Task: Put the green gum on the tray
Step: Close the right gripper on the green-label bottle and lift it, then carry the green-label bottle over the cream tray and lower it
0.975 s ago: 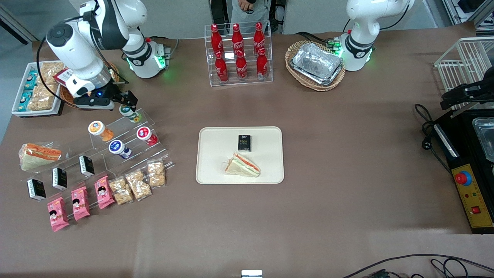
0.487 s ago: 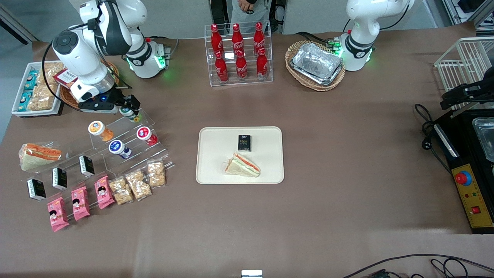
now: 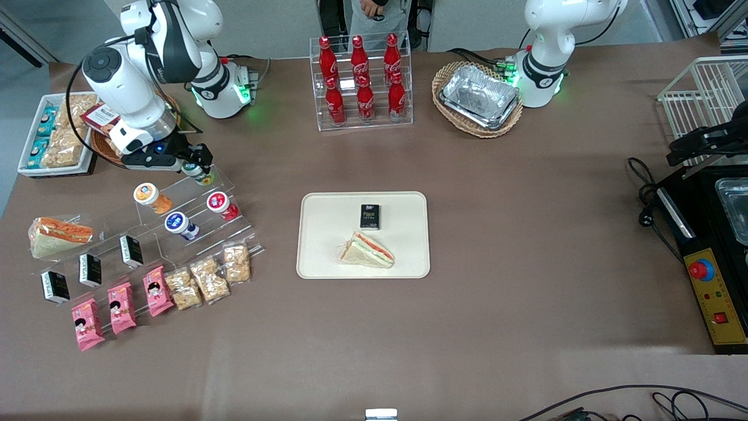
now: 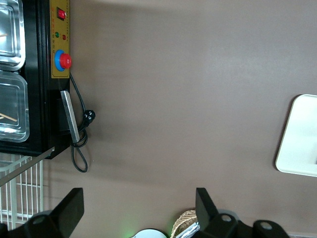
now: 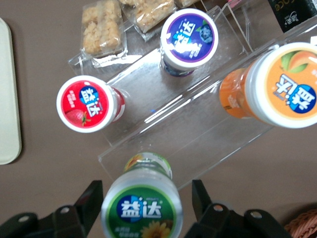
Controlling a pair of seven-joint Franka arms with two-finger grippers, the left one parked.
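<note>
Two fingers (image 5: pixel 93 201) spread wide, gripper (image 5: pixel 143 206) straddling green gum (image 5: pixel 142 208), neither pad touching.

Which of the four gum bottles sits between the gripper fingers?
The green gum, on the rack's top step, inside the open gripper; orange stands on the same step, red and blue lower, untouched.

A wide brown table (image 3: pixel 526 327) is being lit evenly from above; grey floor (image 3: pixel 23 29) is being shown past its edge.

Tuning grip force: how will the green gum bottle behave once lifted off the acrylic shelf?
The green gum, between the open gripper fingers, looks like stiff plastic, so probably firm. Its round, glossy body may slip or twist, and would likely roll if dropped sideways.
</note>
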